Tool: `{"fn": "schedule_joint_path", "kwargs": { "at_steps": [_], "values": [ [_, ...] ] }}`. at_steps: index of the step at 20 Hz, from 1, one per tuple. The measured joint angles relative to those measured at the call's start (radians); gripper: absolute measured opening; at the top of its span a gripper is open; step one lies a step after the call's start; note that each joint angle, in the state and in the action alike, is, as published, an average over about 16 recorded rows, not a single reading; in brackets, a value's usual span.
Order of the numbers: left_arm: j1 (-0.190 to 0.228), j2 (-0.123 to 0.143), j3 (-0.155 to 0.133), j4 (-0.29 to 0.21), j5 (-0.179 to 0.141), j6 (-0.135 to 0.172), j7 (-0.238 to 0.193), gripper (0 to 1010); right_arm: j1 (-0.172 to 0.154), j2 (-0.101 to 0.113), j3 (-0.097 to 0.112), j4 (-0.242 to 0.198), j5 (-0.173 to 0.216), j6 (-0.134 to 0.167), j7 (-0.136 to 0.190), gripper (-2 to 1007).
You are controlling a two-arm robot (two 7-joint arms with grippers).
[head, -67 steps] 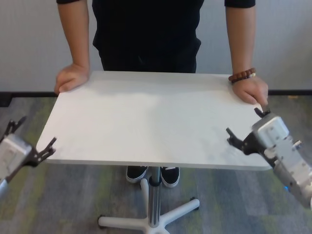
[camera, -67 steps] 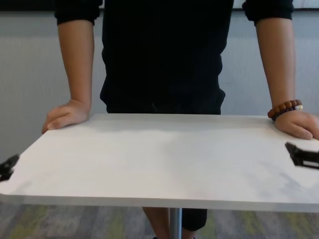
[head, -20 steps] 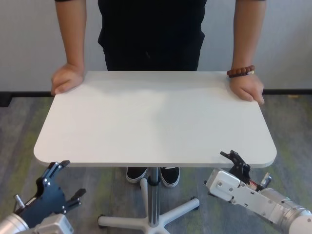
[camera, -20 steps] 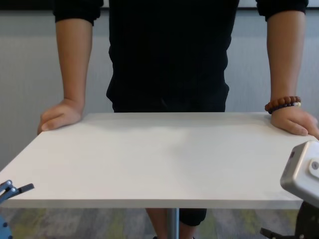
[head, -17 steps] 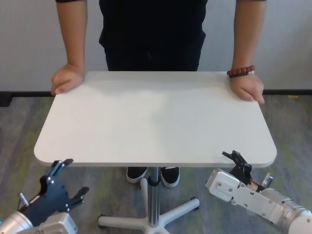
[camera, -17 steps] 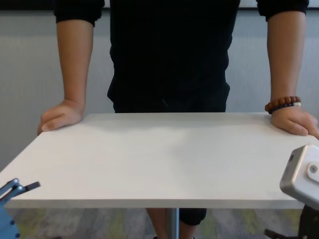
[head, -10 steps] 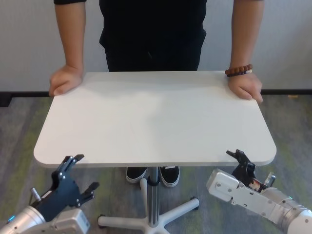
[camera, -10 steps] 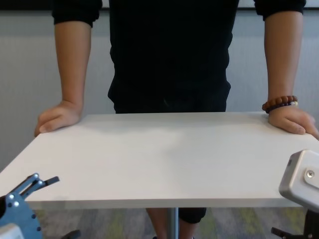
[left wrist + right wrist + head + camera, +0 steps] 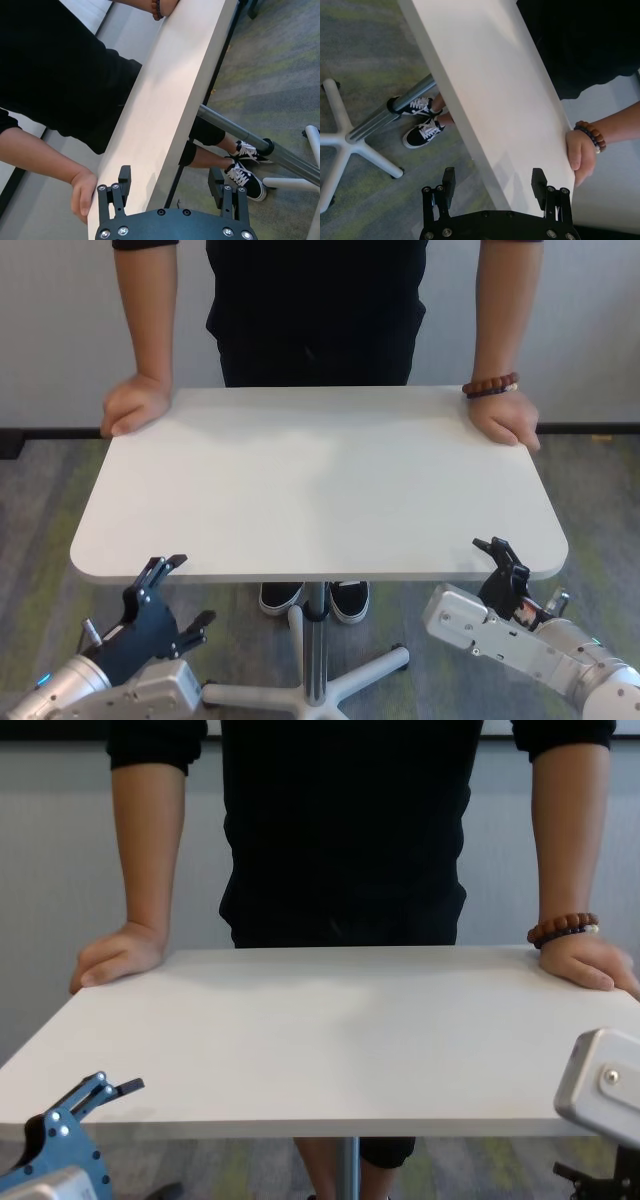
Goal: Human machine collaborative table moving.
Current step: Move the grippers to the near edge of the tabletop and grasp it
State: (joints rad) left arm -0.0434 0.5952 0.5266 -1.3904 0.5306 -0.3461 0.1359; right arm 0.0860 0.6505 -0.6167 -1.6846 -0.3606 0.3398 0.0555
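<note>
The step in hand is judged to be the approach for the grasp: the table (image 9: 320, 480) is already held at its far corners by the human (image 9: 315, 310), one hand on each, while its near edge is not yet gripped by the machine. The left gripper (image 9: 165, 592) is seen at the near edge close to the near left corner, its fingers spread wide with one tip at the rim and the other below it. The right gripper (image 9: 503, 562) sits at the near edge by the near right corner, likewise spread, nothing pinched.

The next move would seem to call for both arms to be pushed forward until the thin edge lies deep between the fingers — then for both claws to be closed evenly, so the top is not tilted on its single pole leg (image 9: 316, 640).

The wrist views supply what the head view cannot: from the left wrist, the edge is shown running between the two open fingers (image 9: 124, 177), top face on one side and floor on the other (the same holds for the right wrist). The chest view shows only the blue part of the left gripper at the near edge — the right claw's fingers are hidden there by its grey casing (image 9: 600, 1090).
</note>
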Motion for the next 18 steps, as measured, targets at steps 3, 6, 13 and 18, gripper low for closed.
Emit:
{"fn": "schedule_joint_path", "kwargs": {
  "at_steps": [3, 6, 13, 18],
  "values": [
    [-0.013, -0.018, 0.001, 0.021, 0.011, 0.000, -0.001, 1000, 0.004, -0.010, 0.001, 0.016, -0.018, -0.005, -0.008, 1005],
    [-0.024, -0.036, 0.002, 0.040, 0.021, -0.001, 0.000, 1000, 0.010, -0.020, 0.001, 0.032, -0.035, -0.011, -0.013, 1005],
    [-0.048, -0.074, -0.002, 0.083, 0.045, -0.004, 0.011, 1000, 0.021, -0.042, 0.004, 0.065, -0.068, -0.024, -0.024, 1005],
    [-0.067, -0.099, -0.010, 0.116, 0.061, -0.007, 0.024, 1000, 0.026, -0.056, 0.010, 0.082, -0.085, -0.033, -0.028, 1005]
  ]
}}
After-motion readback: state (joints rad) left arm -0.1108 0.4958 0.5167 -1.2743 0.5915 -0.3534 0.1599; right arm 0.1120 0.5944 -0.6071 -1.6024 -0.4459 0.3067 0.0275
